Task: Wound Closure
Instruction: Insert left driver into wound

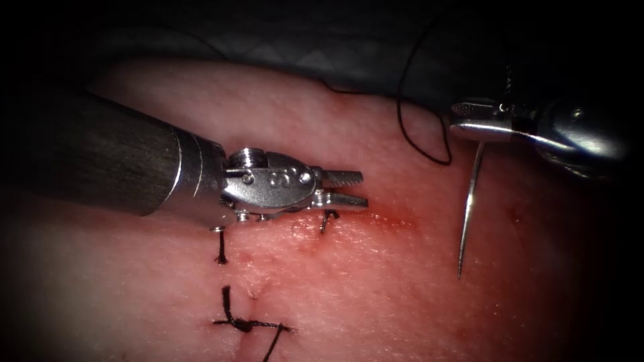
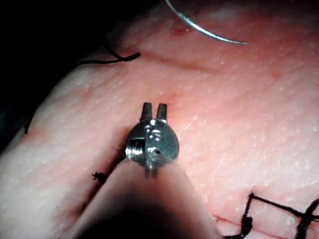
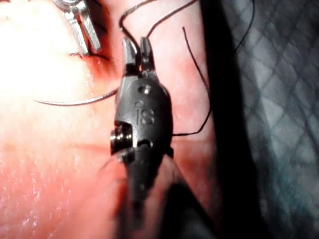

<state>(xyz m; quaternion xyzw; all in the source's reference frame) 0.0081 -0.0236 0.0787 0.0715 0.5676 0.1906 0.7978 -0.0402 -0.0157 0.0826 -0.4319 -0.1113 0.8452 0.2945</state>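
Note:
My right tool [image 1: 469, 119] is at the upper right, jaws shut on the curved needle [image 1: 469, 201] near its thread end. The needle hangs down over the tissue [image 1: 376, 295], right of the cut [image 1: 382, 216], with its tip free and not in the tissue. Black thread [image 1: 409, 134] loops from the needle's end over the far tissue. My left tool [image 1: 352, 189] lies low over the cut, jaws open and holding nothing. In the left wrist view its jaws [image 2: 153, 112] hover just above the skin, with the needle [image 2: 209, 32] beyond. The right wrist view shows the right tool [image 3: 138, 50] and the needle [image 3: 75, 102].
Black stitches cross the cut: a knotted one [image 1: 245, 325] at the near end, one [image 1: 220, 249] under the left tool's wrist, and a short one [image 1: 329, 218] just below its jaws. Red fluid stains the cut's right end. A dark cloth [image 1: 322, 47] lies beyond the tissue.

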